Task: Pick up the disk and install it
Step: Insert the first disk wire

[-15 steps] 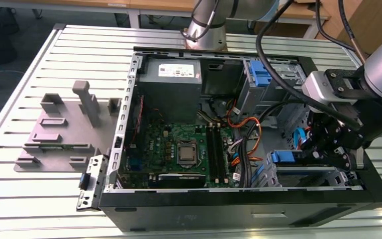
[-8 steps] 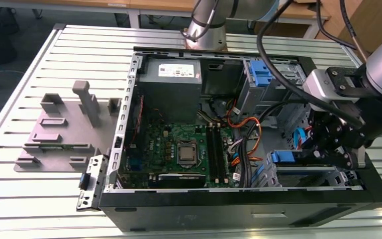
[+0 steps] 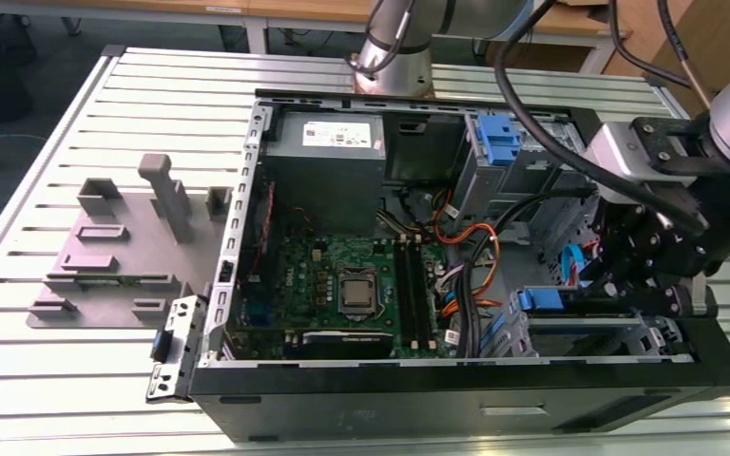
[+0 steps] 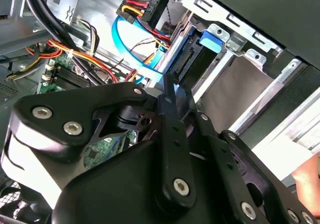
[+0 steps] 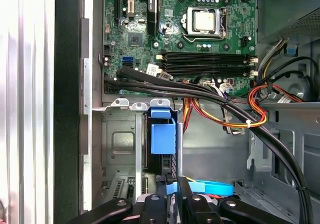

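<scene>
Blue-framed disk (image 5: 162,134) in drive bay (image 5: 120,144) | jaws closed together, holding nothing, at disk's end

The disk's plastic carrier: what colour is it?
Blue; the carrier shows best in the first wrist view.

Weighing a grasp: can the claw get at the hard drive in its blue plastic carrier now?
Probably yes. The claw hangs right at the hard drive in its blue plastic carrier, edge-on in the metal drive bay, nothing between them. A flat blue cable lies close beside the claw.
</scene>
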{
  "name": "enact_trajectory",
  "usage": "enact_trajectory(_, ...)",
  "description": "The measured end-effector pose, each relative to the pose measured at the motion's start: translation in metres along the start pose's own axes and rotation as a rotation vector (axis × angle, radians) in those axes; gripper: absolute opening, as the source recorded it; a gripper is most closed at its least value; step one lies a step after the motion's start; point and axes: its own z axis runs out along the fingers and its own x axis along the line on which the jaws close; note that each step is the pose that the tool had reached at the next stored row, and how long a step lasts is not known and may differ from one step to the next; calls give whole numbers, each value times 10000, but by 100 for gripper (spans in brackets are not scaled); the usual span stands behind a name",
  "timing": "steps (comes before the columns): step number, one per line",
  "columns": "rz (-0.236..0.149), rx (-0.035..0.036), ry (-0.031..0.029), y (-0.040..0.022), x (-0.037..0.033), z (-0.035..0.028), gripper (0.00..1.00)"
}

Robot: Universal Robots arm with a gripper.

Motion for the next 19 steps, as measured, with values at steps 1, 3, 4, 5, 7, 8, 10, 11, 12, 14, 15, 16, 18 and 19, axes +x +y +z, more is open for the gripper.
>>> enact_trajectory(1,0,0,1,0,-1,-14,23)
enact_trajectory(3,0,0,0,0,-2,-31,23)
enact_trajectory(4,0,0,-2,0,-2,-33,23)
enact_trajectory(5,0,0,-3,0,-3,-32,23)
enact_trajectory(7,0,0,0,0,-3,-35,23)
enact_trajectory(8,0,0,1,0,-3,-36,23)
enact_trajectory(10,-1,0,2,-6,-3,-37,23)
enact_trajectory(11,-1,0,3,-10,-3,-37,23)
enact_trajectory(12,0,0,2,-15,-3,-36,23)
enact_trajectory(14,-1,0,1,-30,-3,-36,23)
enact_trajectory(15,0,0,1,-40,-3,-36,23)
enact_trajectory(16,0,0,1,-52,-4,-36,23)
enact_trajectory(18,0,-1,1,-77,-4,-36,23)
enact_trajectory(19,0,-1,1,-89,-5,-36,23)
